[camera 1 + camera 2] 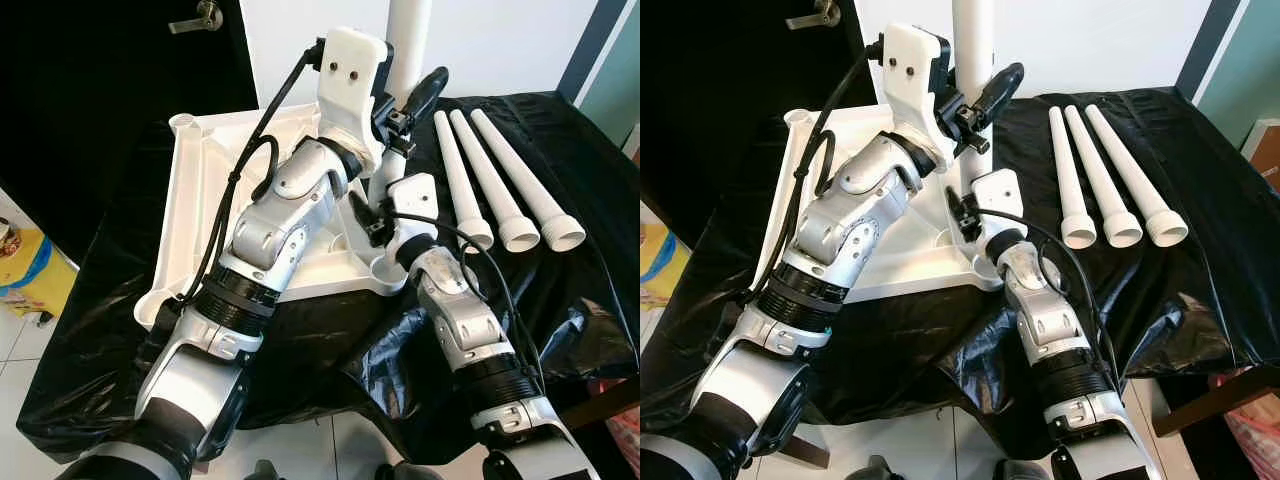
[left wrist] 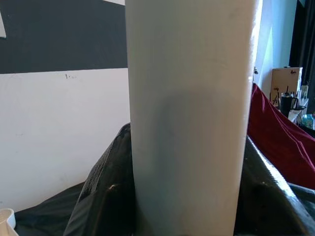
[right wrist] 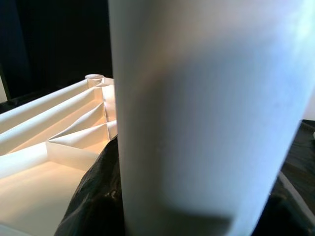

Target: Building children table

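Left eye view shows a white plastic tabletop lying upside down on black sheeting, its ribbed underside facing up, with a round socket at each corner. One white table leg stands upright at the corner nearest the robot's right side, and both grippers are on it. The left gripper grasps the leg higher up, its black fingers closed around the tube; in the left wrist view the leg runs straight up between that gripper's fingers. The right gripper grasps the same leg lower down, just above the corner socket, and in the right wrist view the leg stands close between its fingers with the tabletop's ribs beyond them. Three more legs lie side by side on the sheeting, well apart from the right gripper's fingers on their outer side, flared ends toward the robot. The step in hand looks like seating this leg in its socket. To do it well, both grips should probably keep the tube vertical and centred over the socket, pressing straight down rather than at a lean, since a tilted leg may jam or tip the tabletop. Whether the leg's foot is fully home cannot be told.
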Available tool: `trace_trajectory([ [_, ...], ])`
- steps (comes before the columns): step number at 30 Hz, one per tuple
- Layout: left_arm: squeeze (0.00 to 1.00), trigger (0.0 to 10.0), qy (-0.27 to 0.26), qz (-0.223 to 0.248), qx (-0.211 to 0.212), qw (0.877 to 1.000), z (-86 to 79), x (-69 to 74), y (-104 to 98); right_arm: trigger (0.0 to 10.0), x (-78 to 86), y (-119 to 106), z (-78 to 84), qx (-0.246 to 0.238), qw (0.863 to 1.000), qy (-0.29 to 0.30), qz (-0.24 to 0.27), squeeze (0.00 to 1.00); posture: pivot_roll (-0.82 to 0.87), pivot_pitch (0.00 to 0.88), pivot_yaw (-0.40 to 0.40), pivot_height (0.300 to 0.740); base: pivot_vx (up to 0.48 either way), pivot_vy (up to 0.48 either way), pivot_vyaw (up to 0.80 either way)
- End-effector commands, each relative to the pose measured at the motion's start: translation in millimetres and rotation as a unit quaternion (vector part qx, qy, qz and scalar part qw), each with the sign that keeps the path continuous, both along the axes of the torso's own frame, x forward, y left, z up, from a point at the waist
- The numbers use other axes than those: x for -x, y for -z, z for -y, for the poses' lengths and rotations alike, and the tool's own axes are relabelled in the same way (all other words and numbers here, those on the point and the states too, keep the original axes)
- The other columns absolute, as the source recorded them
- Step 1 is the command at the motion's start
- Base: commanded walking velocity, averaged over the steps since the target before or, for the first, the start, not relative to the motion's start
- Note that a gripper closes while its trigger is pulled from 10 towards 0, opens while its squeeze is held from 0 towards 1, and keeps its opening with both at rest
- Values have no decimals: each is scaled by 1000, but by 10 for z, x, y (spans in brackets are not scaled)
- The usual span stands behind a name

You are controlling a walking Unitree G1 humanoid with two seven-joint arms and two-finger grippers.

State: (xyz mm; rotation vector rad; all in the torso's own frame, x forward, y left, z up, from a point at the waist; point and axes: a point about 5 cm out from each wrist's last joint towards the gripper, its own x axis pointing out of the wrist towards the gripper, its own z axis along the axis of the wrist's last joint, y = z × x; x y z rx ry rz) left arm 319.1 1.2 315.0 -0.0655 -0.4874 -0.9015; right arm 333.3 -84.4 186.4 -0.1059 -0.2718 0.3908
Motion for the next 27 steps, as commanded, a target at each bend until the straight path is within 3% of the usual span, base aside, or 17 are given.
trace_trajectory([
  [1,0,10000,60,32,-27,997,67,108,-30,0,-15,16,-8,-8,1000,4,-7,0,-23,0,33,740,0,0,0],
  [5,0,10000,62,24,-26,997,60,101,-15,0,-12,31,-13,-24,999,15,-16,0,-21,0,35,740,0,0,0],
  [6,1000,10000,63,16,-22,998,55,97,-7,0,-10,38,-16,-29,999,18,-20,0,-19,0,36,740,0,0,0],
  [9,1000,10000,63,8,-17,998,50,92,2,0,-8,44,-17,-33,999,21,-23,0,-19,0,36,740,0,0,0],
  [10,1000,10000,62,7,-16,998,44,88,1,10000,-8,44,-16,-37,999,23,-25,0,-18,0,37,740,0,0,0],
  [14,1000,10000,46,6,-17,999,17,60,5,10000,-12,43,19,-55,997,38,-29,0,-16,0,37,740,0,0,0],
  [15,0,10000,41,3,-16,999,9,49,7,10000,-18,44,40,-61,997,45,-31,0,-16,0,37,740,0,0,0],
  [22,0,10000,15,-14,14,1000,-77,-14,-16,10000,-46,52,168,-74,993,84,-35,0,-16,0,34,740,0,0,0],
  [27,0,10000,-47,-40,60,996,-292,-133,3,10000,-36,75,285,-82,990,112,-39,0,-19,9,31,740,0,0,0],
])
